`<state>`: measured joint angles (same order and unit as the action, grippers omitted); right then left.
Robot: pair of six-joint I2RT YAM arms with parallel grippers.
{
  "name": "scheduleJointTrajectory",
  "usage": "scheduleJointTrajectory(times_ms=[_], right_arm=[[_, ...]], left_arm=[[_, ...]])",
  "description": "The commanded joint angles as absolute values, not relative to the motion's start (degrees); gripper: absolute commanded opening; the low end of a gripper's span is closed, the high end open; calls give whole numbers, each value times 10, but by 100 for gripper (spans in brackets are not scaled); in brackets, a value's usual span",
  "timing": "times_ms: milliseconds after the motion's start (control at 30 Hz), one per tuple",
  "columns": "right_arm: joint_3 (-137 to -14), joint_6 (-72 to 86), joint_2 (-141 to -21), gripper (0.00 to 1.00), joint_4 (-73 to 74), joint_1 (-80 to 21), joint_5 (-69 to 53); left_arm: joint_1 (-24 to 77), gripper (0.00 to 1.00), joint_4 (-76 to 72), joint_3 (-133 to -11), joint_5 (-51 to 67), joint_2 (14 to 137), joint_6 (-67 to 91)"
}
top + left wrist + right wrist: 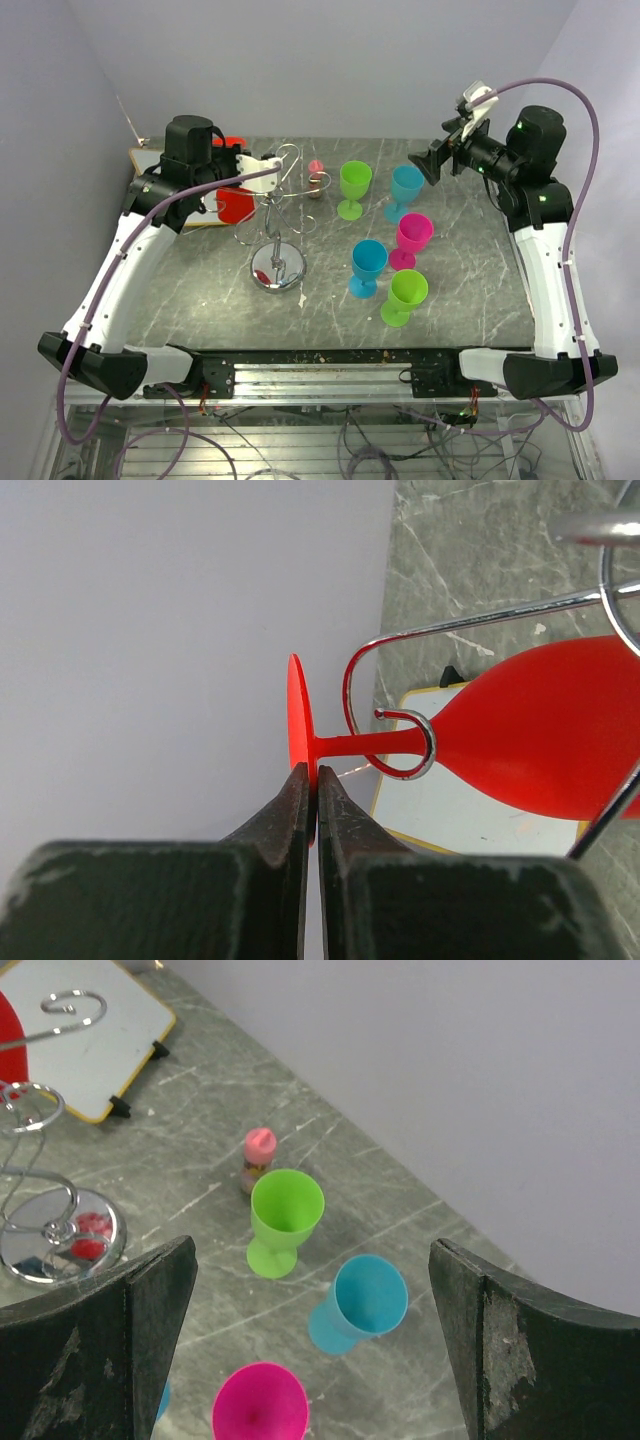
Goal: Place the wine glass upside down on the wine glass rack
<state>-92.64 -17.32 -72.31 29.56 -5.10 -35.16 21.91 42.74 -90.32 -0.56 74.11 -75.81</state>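
Pinched the red wine glass (540, 730) by the edge of its thin round foot, between the all but meeting jaws of the left gripper (312, 775). Showed, in the left wrist view, the stem running straight from the foot to the bowl and passing through a curled hook of the wine glass rack (432, 742) where stem meets bowl. Could not tell whether wire and stem touched.

Located the rack (277, 262) in the top view on the left half of the table (200, 290), with its round chrome base down and looping arms above a thin post. Placed the red glass (236, 205) just left of that post, over a white board with a yellow edge (150, 160) at the far left.

Held the right gripper (428, 163) raised over the far right of the table, jaws spread wide and closed on nothing.

Grouped upright, right of the rack:
- a far green glass (354, 185)
- a teal glass (406, 188)
- a pink glass (413, 238)
- a blue glass (368, 262)
- a near green glass (405, 293)

Set a small pink-capped bottle (316, 178) just left of the far green glass.
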Motion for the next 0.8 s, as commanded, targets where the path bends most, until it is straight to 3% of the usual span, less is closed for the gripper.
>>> scheduleJointTrajectory(times_ms=[0, 533, 767], right_arm=[[-904, -202, -704, 100, 318, -47, -328], [-833, -238, -681, 100, 343, -47, -292], [-818, -241, -693, 100, 356, -48, -280]], left_arm=[[222, 12, 445, -901, 6, 725, -754], [222, 18, 506, -905, 47, 718, -773], [222, 25, 522, -904, 66, 715, -771]])
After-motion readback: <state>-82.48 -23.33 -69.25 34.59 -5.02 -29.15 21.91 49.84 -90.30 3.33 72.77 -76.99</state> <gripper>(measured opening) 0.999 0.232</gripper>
